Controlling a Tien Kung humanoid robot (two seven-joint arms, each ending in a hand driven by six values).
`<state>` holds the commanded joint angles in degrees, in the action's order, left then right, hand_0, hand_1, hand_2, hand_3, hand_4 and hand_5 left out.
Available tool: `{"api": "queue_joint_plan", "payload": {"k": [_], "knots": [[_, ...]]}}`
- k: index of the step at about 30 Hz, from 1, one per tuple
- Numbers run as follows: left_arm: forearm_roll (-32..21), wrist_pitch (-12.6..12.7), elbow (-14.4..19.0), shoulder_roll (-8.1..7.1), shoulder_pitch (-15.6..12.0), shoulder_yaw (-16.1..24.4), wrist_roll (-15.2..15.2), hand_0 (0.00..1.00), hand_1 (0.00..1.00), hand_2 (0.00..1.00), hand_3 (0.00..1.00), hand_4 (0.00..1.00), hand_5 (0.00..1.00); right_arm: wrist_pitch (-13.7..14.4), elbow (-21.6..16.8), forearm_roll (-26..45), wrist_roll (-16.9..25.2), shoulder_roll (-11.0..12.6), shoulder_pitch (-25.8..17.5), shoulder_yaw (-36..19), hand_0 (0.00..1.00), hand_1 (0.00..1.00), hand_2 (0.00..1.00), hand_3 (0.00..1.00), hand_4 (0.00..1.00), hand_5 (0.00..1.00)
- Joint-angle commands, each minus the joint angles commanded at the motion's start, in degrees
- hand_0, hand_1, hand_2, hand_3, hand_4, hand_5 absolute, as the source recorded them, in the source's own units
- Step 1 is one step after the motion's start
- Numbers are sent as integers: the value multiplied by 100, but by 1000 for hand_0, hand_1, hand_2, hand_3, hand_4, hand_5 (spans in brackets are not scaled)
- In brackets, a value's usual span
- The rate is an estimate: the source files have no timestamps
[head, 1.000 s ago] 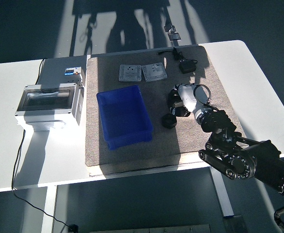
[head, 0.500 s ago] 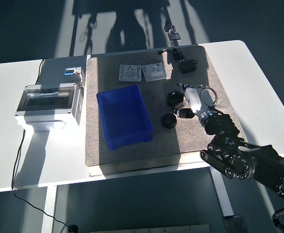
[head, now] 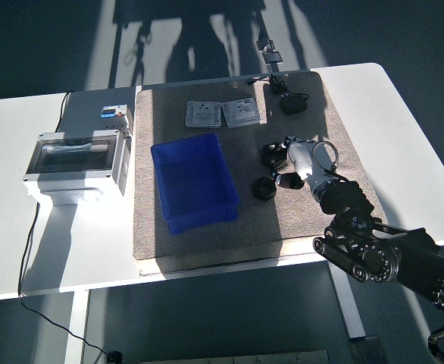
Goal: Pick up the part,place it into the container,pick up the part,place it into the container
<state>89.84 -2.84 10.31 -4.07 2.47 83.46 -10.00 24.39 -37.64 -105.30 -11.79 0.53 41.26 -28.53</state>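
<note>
A white table (head: pixel 404 136) carries a coarse, grey-brown felt-like mat (head: pixel 207 235) across its middle. On the mat sits a rectangular blue plastic container (head: pixel 195 182), glossy-walled and open-topped, just left of the frame's centre. Above it, toward the top of the mat, lie two flat square grey plates (head: pixel 223 114) side by side. A small black block with a thin cable (head: pixel 291 103) rests near the mat's upper right corner.

The parts are small, chunky black pieces with a matt finish. One black part (head: pixel 263 188) lies alone on the mat just right of the container. A second black part (head: pixel 274 155) sits slightly above and right of it, beside the right hand (head: pixel 301 161), which enters from the lower right on a black, ribbed arm. The hand's white and black fingers (head: pixel 289 180) curl near that part; whether they actually grip it cannot be told.

At the left of the frame stands a grey box with a clear hinged lid (head: pixel 74 163).
</note>
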Motion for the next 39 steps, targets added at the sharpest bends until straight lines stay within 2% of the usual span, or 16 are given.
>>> {"api": "queue_joint_plan", "payload": {"k": [10, 11, 16, 17, 23, 24, 29, 39], "knots": [[-3, 20, 0, -1, -1, -1, 18, 708, 604, 495, 646, 785, 974, 45, -28, -19, -23, 12, -17, 3, 879, 792, 849, 659, 813, 361], [2, 21, 0, -2, 0, 2, 20, 708, 603, 494, 645, 782, 976, 62, -40, -40, -27, 17, -17, -5, 879, 791, 836, 581, 813, 365], [15, 27, 0, -4, 1, 10, 27, 708, 603, 494, 645, 782, 976, 128, -65, -120, -92, 30, -18, -29, 879, 791, 836, 581, 813, 365], [20, 28, 0, -5, 1, 13, 28, 708, 602, 493, 643, 778, 978, 125, -67, -133, -113, 32, -18, -30, 869, 759, 771, 407, 793, 352], [41, 33, 0, -8, 1, 27, 33, 708, 601, 494, 641, 772, 974, 0, -74, -167, -247, 33, -29, -10, 869, 759, 771, 407, 793, 352], [42, 35, 0, -8, 1, 28, 34, 708, 601, 494, 641, 772, 974, -17, -74, -167, -259, 31, -31, -5, 855, 718, 702, 393, 764, 355], [57, 42, 0, -9, 1, 40, 40, 708, 601, 494, 641, 772, 974, -87, -100, -221, -309, 35, -36, -20, 855, 718, 702, 393, 764, 355], [86, 56, 0, -14, 4, 58, 51, 705, 601, 493, 639, 763, 974, -23, -222, -432, -407, 102, -31, -131, 851, 691, 655, 384, 764, 358]]}}
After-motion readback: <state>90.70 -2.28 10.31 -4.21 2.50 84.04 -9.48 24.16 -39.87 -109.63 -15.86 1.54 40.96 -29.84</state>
